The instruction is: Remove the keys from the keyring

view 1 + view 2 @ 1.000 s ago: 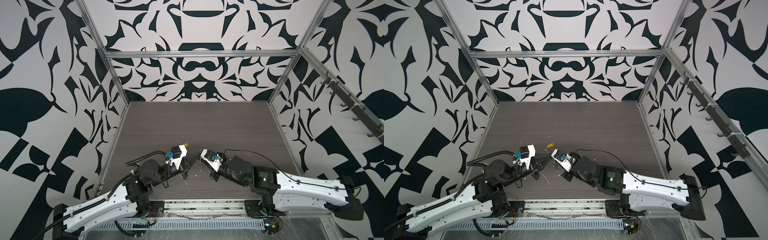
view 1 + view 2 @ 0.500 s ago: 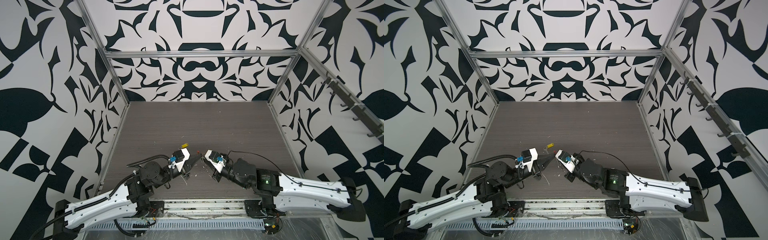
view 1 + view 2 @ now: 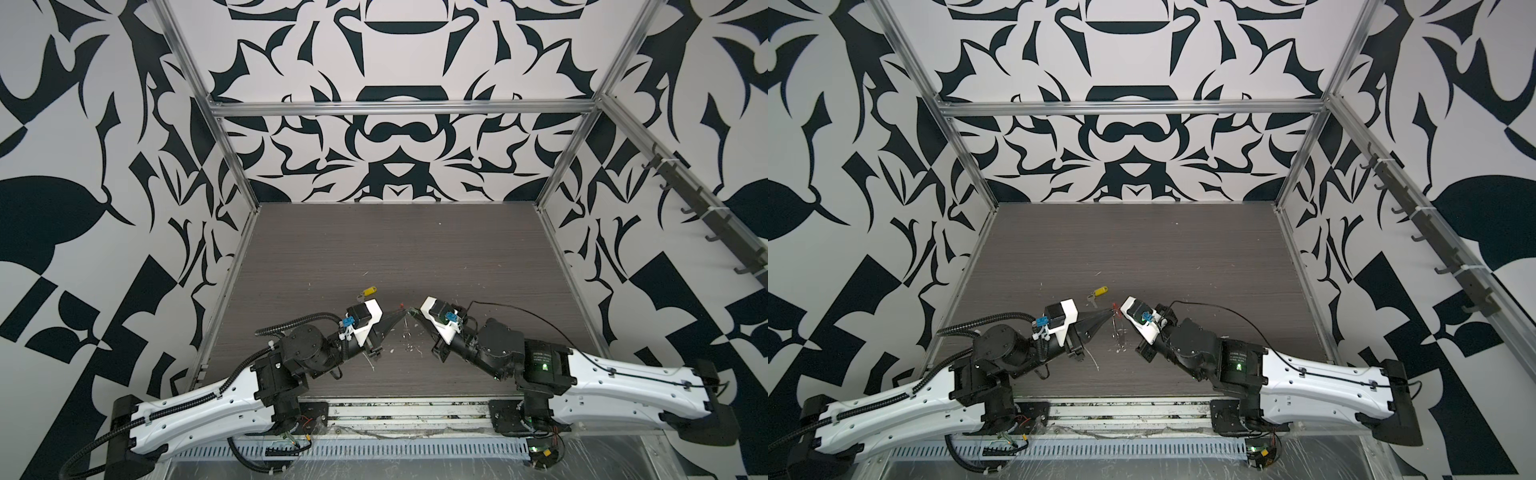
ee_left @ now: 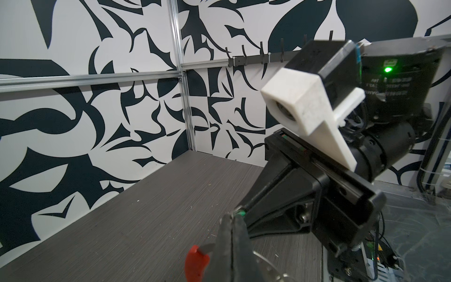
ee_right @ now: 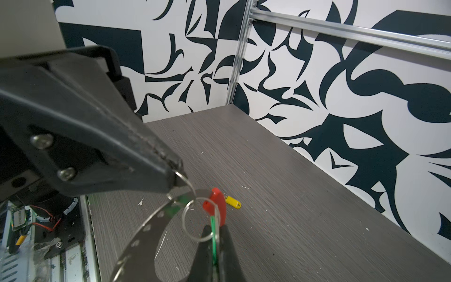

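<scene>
My two grippers meet tip to tip high over the front middle of the table. The left gripper (image 3: 404,314) (image 4: 233,219) is shut on the keyring's thin wire, right beside its red sleeve (image 4: 196,262) (image 5: 218,203). The keyring's dark curved band (image 5: 146,232) hangs below the tips. The right gripper (image 3: 412,311) (image 5: 214,234) is shut on the green key tag (image 5: 214,227), seen edge-on, with its small silver ring (image 5: 186,221) sticking out. The yellow key tag (image 3: 368,289) (image 3: 1099,291) (image 5: 233,203) lies loose on the table just behind the grippers.
The dark wood-grain table (image 3: 395,249) carries small white flecks near the grippers. Patterned walls with aluminium frame posts (image 3: 232,166) close in the sides and back. A rail of hooks (image 3: 706,208) runs along the right wall.
The right gripper has drifted slightly to the right and stayed tip to tip with the left. Neither grip has changed, and the yellow tag has not moved.
</scene>
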{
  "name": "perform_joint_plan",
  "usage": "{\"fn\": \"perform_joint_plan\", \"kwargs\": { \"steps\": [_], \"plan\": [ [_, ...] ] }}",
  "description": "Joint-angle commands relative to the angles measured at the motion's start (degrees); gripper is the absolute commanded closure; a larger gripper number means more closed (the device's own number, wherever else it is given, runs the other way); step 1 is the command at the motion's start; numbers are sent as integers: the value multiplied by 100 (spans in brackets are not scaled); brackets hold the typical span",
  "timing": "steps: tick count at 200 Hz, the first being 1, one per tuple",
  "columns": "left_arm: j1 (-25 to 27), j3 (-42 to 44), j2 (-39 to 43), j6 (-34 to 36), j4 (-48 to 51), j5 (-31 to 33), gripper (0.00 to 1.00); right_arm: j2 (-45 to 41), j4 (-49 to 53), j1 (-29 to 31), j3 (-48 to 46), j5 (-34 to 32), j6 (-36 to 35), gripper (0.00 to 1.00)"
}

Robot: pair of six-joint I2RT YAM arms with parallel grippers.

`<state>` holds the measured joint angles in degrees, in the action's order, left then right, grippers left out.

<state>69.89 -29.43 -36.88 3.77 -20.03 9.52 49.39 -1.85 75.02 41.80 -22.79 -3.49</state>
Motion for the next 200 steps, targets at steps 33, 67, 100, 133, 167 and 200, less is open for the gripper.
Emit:
{"fn": "perform_joint_plan", "kwargs": {
  "steps": [33, 67, 100, 133, 167, 200],
  "plan": [
    [86, -151, 82, 111, -459, 126, 100, -138, 123, -40, -68, -460, -16, 100],
    [113, -160, 52, 122, -435, 218, 100, -35, 227, -41, 66, -370, -38, 100],
    [217, -186, -1, 185, -468, 531, 100, 118, 194, -40, 253, -464, 31, 100],
    [352, -236, -109, 281, -455, 835, 100, 207, 186, -40, 392, -531, 8, 100],
    [543, -280, -214, 405, -449, 1167, 100, 337, 186, -40, 565, -532, -160, 100],
    [596, -306, -254, 425, -444, 1393, 100, 406, 185, -34, 691, -506, -279, 100]
  ]
}}
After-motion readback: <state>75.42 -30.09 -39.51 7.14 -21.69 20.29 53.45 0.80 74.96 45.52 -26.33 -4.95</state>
